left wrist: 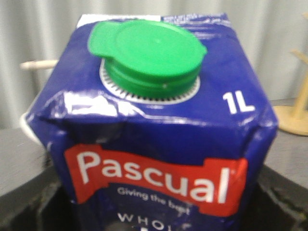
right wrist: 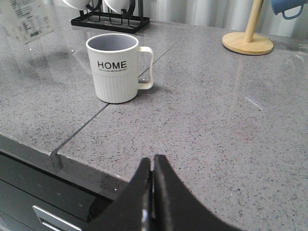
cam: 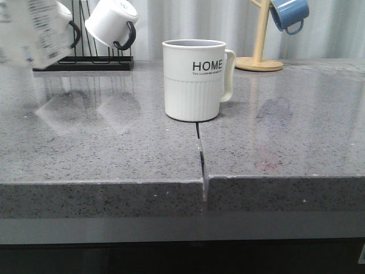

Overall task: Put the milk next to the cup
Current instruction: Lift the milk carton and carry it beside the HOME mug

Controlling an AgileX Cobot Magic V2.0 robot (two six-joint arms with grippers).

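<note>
milk carried tilted by left pincer, high above bench | cup lower, off to pincer's right | right pincer closed, empty, idle

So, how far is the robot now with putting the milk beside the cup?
Done: the milk is picked up; the front view shows it in the air at upper left, tilted. In hand: the left wrist view is filled by the carton, with the fingers showing at the bottom corners. Left: set it down beside the cup, which stands alone. The right gripper is closed and empty.
</note>
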